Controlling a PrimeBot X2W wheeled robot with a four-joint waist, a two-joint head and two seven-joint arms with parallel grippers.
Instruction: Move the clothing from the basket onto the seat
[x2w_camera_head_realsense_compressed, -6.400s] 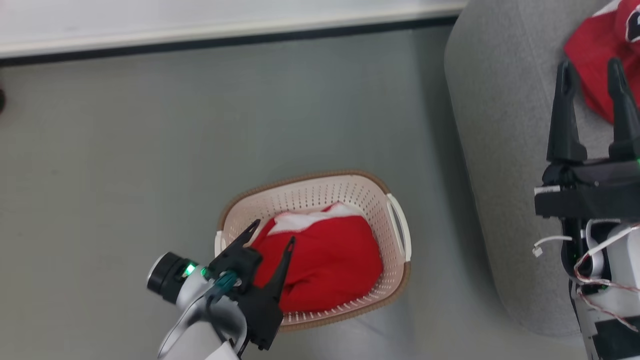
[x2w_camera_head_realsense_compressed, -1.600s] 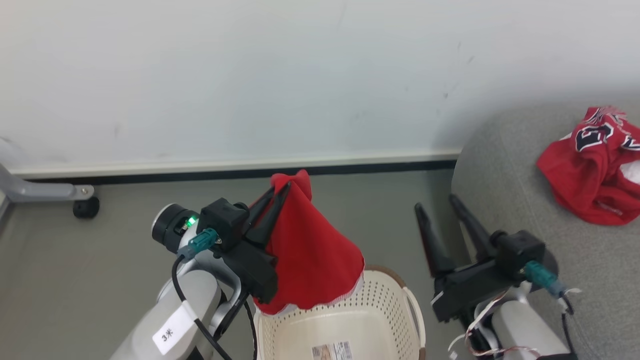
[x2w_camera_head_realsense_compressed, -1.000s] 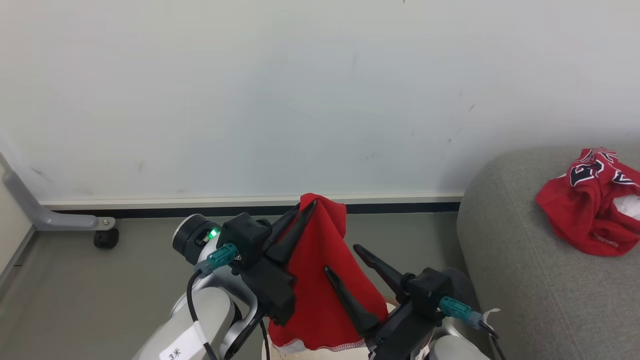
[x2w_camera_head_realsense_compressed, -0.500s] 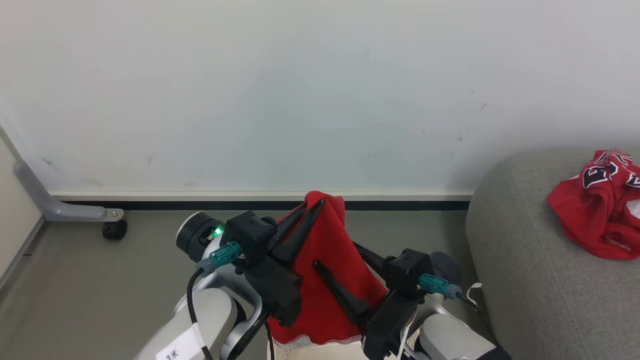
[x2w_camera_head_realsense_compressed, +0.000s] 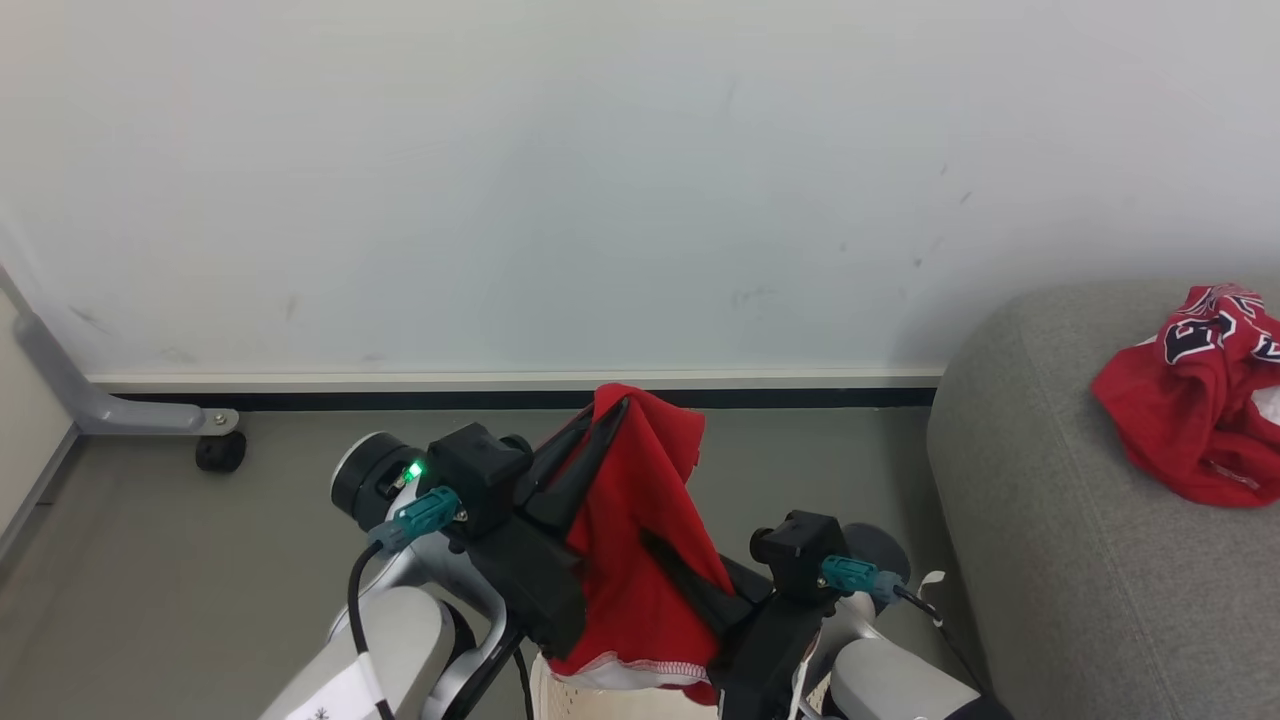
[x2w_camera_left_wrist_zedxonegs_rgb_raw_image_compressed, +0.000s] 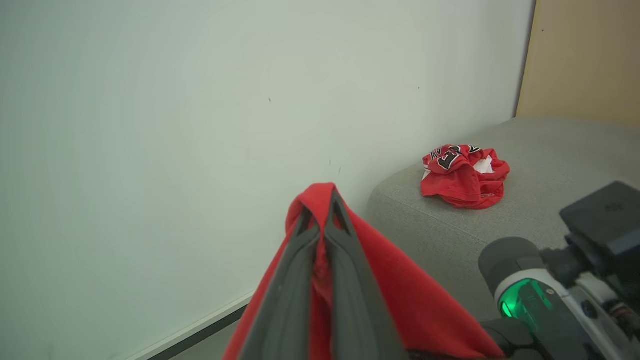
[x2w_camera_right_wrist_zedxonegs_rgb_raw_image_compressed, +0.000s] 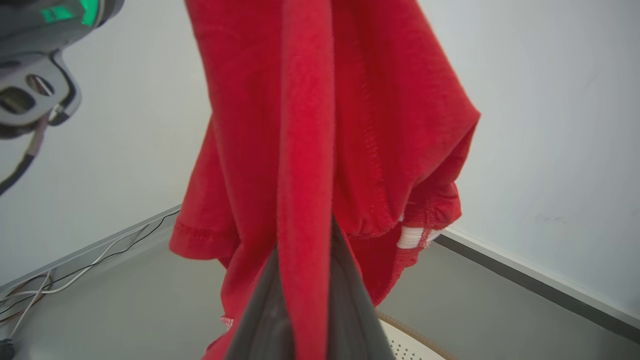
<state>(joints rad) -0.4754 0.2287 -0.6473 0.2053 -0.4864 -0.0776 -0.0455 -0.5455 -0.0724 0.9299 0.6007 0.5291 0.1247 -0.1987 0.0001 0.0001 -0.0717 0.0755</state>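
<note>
A plain red garment (x2w_camera_head_realsense_compressed: 640, 560) with white trim hangs above the basket (x2w_camera_head_realsense_compressed: 560, 692), whose cream wall peeks in at the bottom edge. My left gripper (x2w_camera_head_realsense_compressed: 612, 412) is shut on the garment's top fold, seen pinched in the left wrist view (x2w_camera_left_wrist_zedxonegs_rgb_raw_image_compressed: 320, 212). My right gripper (x2w_camera_head_realsense_compressed: 655, 545) is shut on the cloth lower down; in the right wrist view a fold of the garment (x2w_camera_right_wrist_zedxonegs_rgb_raw_image_compressed: 325, 125) runs between its fingers (x2w_camera_right_wrist_zedxonegs_rgb_raw_image_compressed: 260, 315). The red jersey (x2w_camera_head_realsense_compressed: 1190, 400) with black lettering lies crumpled on the grey seat (x2w_camera_head_realsense_compressed: 1050, 520) at the right.
A pale wall with a dark baseboard (x2w_camera_head_realsense_compressed: 800, 398) stands behind. A grey metal leg with a black caster (x2w_camera_head_realsense_compressed: 215, 452) rests on the floor at the left. The basket's brown rim (x2w_camera_right_wrist_zedxonegs_rgb_raw_image_compressed: 415, 331) shows under the hanging cloth. A tan panel (x2w_camera_left_wrist_zedxonegs_rgb_raw_image_compressed: 585, 55) rises behind the seat.
My right gripper, open around the hanging garment half a second ago, has shut on its lower part. The left gripper keeps hold of the top. The camera has shifted slightly.
</note>
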